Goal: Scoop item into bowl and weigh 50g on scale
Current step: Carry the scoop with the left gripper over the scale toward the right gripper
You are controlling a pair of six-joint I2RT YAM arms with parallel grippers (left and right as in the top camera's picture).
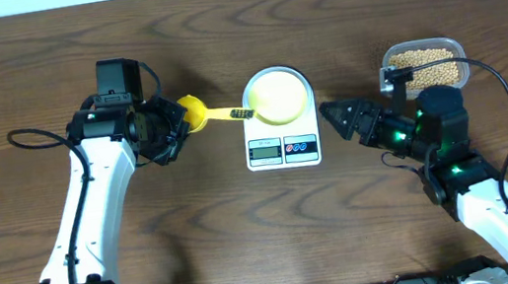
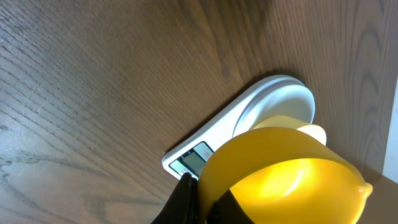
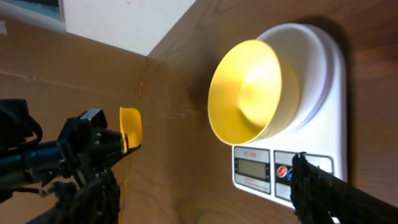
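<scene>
The pale-yellow bowl (image 1: 277, 94) stands on the white scale (image 1: 283, 150); in the right wrist view the bowl (image 3: 249, 93) looks empty on the scale (image 3: 326, 68). My left gripper (image 1: 175, 125) is shut on a yellow scoop (image 1: 195, 110), whose handle points right toward the bowl. The scoop (image 2: 280, 174) fills the lower left wrist view, with the scale (image 2: 205, 140) behind it. My right gripper (image 1: 332, 114) is open and empty just right of the scale, its fingers (image 3: 199, 180) spread wide. The tan beans (image 1: 422, 58) lie in a clear container (image 1: 460, 71) at the right.
The table (image 1: 238, 25) is dark wood. A white wall stands beyond the table's far edge and a cardboard panel beyond its left edge. A black cable (image 1: 34, 138) loops left of the left arm.
</scene>
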